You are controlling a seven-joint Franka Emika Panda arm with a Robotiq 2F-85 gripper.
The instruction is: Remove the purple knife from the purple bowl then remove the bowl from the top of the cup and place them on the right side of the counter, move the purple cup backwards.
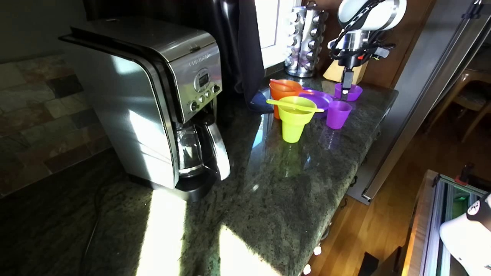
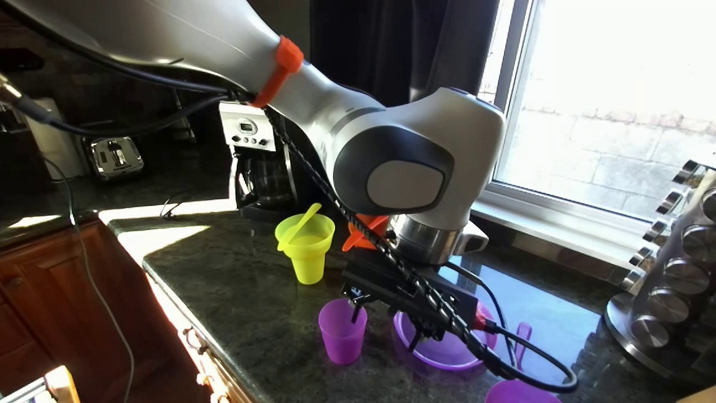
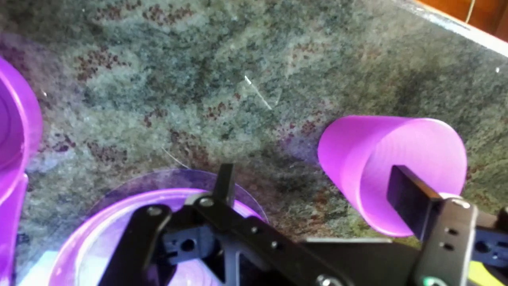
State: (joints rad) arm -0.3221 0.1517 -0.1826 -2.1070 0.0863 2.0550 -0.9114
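Surface (image 1: 276,199): dark speckled stone, glossy.
Purple cup (image 2: 342,336): upright, near the long front edge.
Purple plate (image 2: 442,355): flat, near the cup, toward the back edge.
Purple bowl (image 1: 355,94): upright, beyond the cup, toward the end edge.
Purple knife (image 3: 8,238): at the bowl's rim; contact cannot be told.
Jaws: spread apart; one finger (image 3: 408,202) at the cup's mouth, whether inside cannot be told; the other above the plate.
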